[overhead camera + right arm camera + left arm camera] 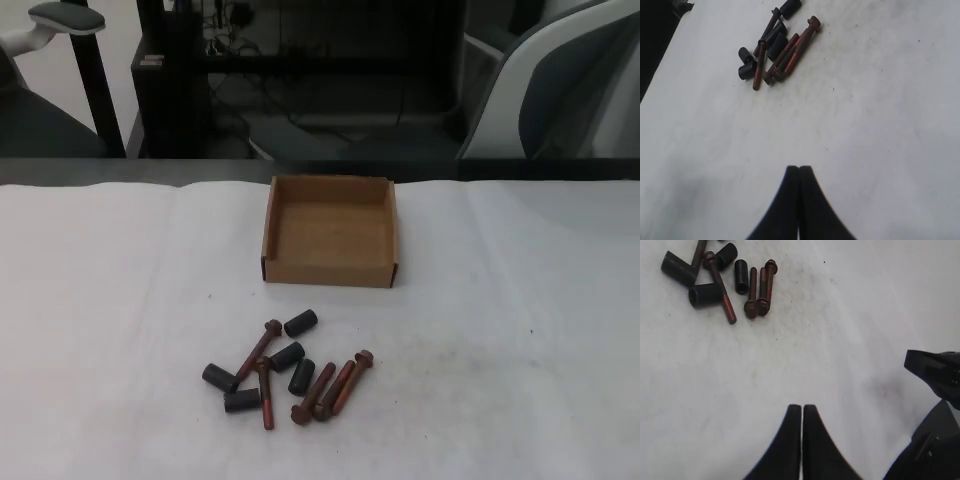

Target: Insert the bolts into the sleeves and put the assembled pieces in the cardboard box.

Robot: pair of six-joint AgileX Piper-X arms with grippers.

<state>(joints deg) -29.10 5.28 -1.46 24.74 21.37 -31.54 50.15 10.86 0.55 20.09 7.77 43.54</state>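
1. While its two fingers were pressed tight together with nothing between them, the left gripper [802, 410] hung over the white cover [790, 365].
2. The right gripper [799, 170] was pinched tight the same way and held nothing.
3. A wide stretch of white cover lay between each gripper and the pile.
4. Five reddish bolts [313, 392] and five black sleeves [301, 376] lay mixed in one small pile, some of them touching.
5. Three bolts lay side by side, and one sleeve [300, 322] lay at the pile's far side, nearest the box.
6. The cardboard box [330, 272] sat behind the pile, open on top, near it but not touching.
7. The bench's far edge [500, 181] ran just behind the box, and the white cover stretched wide on both sides of it.
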